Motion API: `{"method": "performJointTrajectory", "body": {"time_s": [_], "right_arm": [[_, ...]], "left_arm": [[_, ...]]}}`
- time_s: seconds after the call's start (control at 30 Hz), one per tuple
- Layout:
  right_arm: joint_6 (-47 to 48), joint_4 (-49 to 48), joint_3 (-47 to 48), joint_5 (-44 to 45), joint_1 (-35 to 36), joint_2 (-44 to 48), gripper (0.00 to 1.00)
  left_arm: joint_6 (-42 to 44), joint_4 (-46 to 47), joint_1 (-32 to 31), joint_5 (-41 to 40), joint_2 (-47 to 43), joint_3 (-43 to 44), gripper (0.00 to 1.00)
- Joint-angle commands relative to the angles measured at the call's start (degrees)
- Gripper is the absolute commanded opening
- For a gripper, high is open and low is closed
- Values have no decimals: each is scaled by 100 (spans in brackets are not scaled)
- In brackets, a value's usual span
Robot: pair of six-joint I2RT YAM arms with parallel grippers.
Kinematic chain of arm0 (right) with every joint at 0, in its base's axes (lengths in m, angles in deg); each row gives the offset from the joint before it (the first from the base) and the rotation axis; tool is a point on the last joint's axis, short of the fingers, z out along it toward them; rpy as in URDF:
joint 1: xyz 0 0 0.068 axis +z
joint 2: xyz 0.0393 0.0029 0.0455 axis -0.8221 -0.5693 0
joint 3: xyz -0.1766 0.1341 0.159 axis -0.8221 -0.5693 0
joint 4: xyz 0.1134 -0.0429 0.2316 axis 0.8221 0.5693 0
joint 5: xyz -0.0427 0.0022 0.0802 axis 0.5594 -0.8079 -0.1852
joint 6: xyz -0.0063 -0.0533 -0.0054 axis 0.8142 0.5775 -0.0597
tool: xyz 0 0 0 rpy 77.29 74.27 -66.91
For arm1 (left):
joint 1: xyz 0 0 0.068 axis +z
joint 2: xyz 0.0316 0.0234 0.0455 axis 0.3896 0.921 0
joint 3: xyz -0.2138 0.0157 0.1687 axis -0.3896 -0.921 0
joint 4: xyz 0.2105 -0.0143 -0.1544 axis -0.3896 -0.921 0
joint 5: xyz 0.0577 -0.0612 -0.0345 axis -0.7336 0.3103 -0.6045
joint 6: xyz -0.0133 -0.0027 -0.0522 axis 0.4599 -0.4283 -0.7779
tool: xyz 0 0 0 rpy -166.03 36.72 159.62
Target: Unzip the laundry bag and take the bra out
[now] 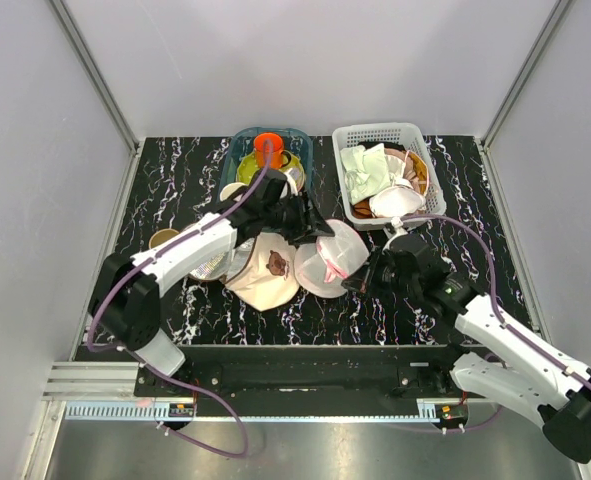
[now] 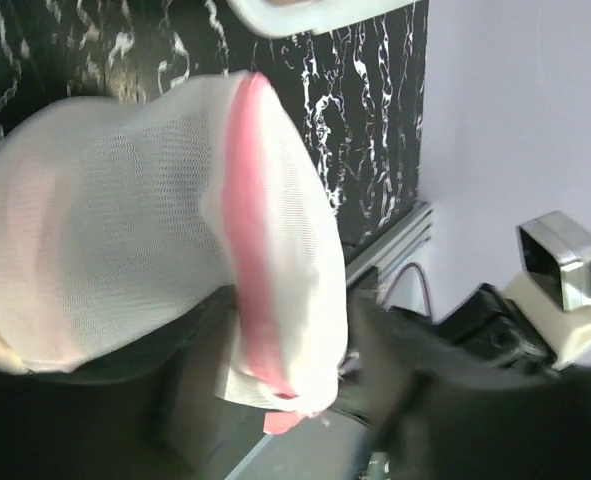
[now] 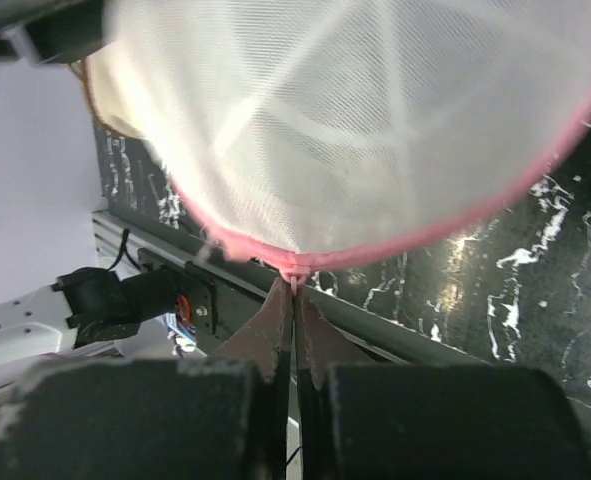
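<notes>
The laundry bag [image 1: 331, 258], a round white mesh case with a pink rim, is held up on edge at the table's middle. My left gripper [image 1: 313, 228] is half open at its far rim. In the left wrist view the bag [image 2: 125, 220] fills the left and middle of the frame, and its pink rim [image 2: 250, 230] runs down between my left gripper's [image 2: 290, 390] jaws. My right gripper [image 1: 359, 282] is shut on the small pink zipper pull [image 3: 295, 284] at the near rim of the bag [image 3: 355, 130]; my right gripper [image 3: 295, 292] has its fingertips pressed together. The bra is hidden; only a faint pink tint shows through the mesh.
A beige cap with a brown mark [image 1: 271, 272] lies left of the bag, next to a silver round item [image 1: 211, 266]. A blue bin [image 1: 243, 150] and a white basket [image 1: 423, 160] holding a pale green cloth [image 1: 363, 170] and a white domed item [image 1: 395, 203] stand behind.
</notes>
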Motion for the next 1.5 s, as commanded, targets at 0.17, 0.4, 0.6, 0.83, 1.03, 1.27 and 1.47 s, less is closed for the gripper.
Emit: {"method": "performJointTrajectory", "body": {"time_s": [0.17, 0.4, 0.6, 0.83, 1.03, 1.27, 1.47], "right_arm": [[-21, -332, 483, 139, 120, -441, 0], [-83, -746, 351, 51, 112, -801, 0], [-21, -887, 377, -54, 103, -1047, 0], [22, -966, 325, -125, 112, -1223, 0], [-109, -975, 96, -20, 120, -1074, 0], [371, -352, 193, 507, 103, -829, 0], [813, 378, -79, 895, -537, -284, 0]], "left_arm": [[1371, -1005, 65, -246, -267, 1222, 99], [680, -1227, 39, -405, -1322, -59, 88], [-270, -351, 21, -266, -1692, -1044, 95], [-385, 319, -93, -282, -1086, -958, 91], [-456, 671, -190, -195, -629, -756, 68], [-368, 337, -155, -291, -487, -607, 0], [-8, -243, 213, -450, -506, -36, 0]]}}
